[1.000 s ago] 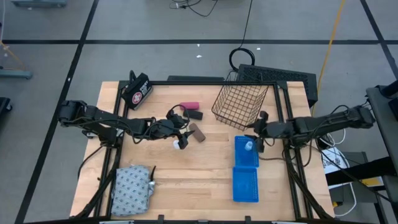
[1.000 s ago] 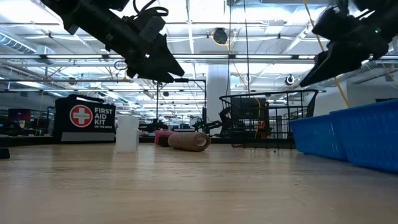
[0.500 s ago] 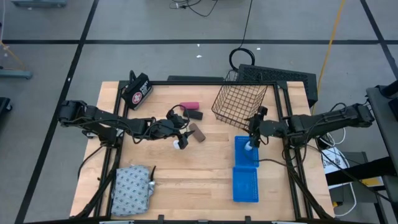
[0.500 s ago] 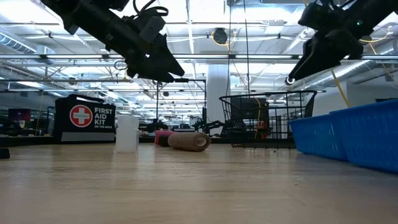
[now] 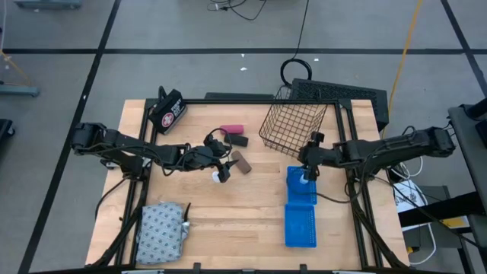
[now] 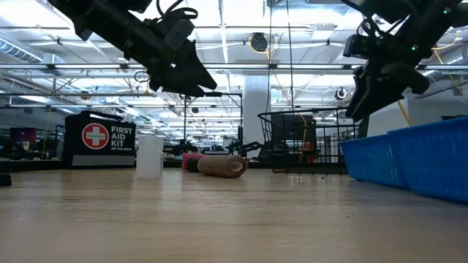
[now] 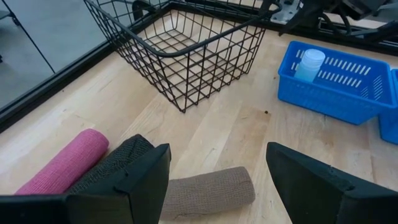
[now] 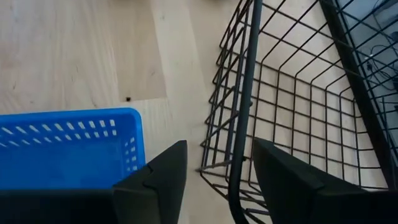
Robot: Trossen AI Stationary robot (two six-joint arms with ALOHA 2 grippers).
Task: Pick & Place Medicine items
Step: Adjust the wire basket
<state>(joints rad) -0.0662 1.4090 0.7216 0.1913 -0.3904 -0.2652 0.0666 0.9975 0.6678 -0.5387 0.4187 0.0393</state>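
1. Two arms reach inward across the table [image 5: 251, 213] from either side.
2. Left gripper [image 5: 221, 165] hangs at centre frame, fingers spread, above a white bottle [image 5: 221, 176] beside the brown piece [image 5: 242, 162].
3. Right gripper [image 5: 308, 156] closes, right of centre, at the wire basket's rim, beside the blue tray [image 5: 301, 194] holding another bottle [image 7: 310, 65].
4. Patterned pouch [image 5: 160, 233] lies lower left.

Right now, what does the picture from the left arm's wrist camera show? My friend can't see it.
The left gripper hangs open above a brown roll on the wooden table, with a black roll and a pink roll beside it. Beyond stand a wire basket and a blue tray holding a small white bottle.
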